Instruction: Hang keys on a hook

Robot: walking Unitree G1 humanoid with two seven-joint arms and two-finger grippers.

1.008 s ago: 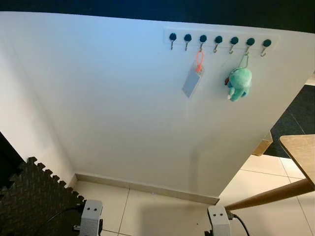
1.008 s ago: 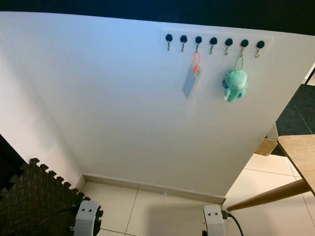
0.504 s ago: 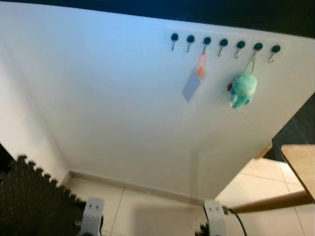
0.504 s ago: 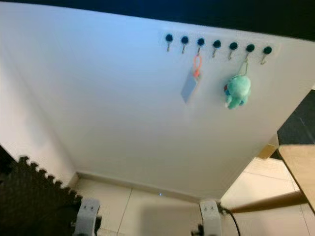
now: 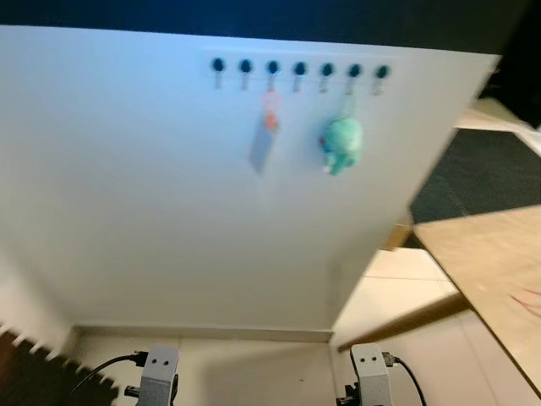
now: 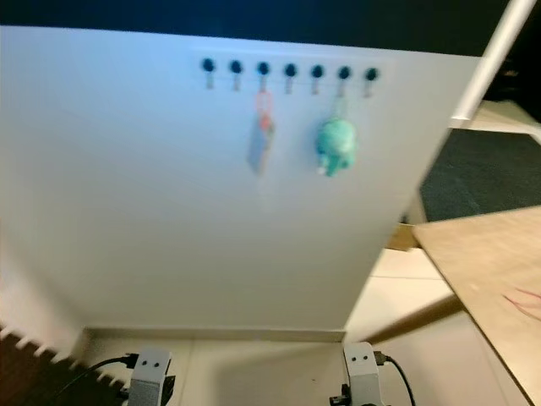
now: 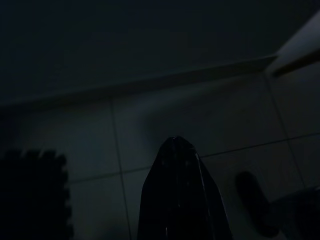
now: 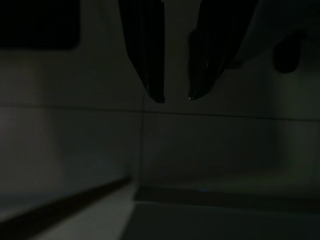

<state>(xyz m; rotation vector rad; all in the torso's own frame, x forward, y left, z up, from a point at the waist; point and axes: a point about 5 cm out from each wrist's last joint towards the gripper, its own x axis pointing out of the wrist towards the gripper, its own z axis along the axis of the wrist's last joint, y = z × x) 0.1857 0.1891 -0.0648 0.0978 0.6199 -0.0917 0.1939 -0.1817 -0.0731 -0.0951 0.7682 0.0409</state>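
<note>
Both arms hang at the bottom edge of the head views, over pale floor tiles [image 5: 254,372]. Left gripper [image 7: 175,142] in a dark wrist view: fingers pressed together, pointing at tiled floor. Right gripper [image 8: 176,96]: fingers apart with a small gap, nothing between them. Wooden table [image 5: 494,271] at right, blurred. Dark foam mat [image 5: 34,381] lower left. Beyond, white wall panel [image 5: 152,211] with a row of hooks [image 5: 297,69] in the upper middle. Keys with orange loop and grey tag [image 5: 264,139] hang from the third hook from left; teal plush toy [image 5: 341,144] hangs further right.
</note>
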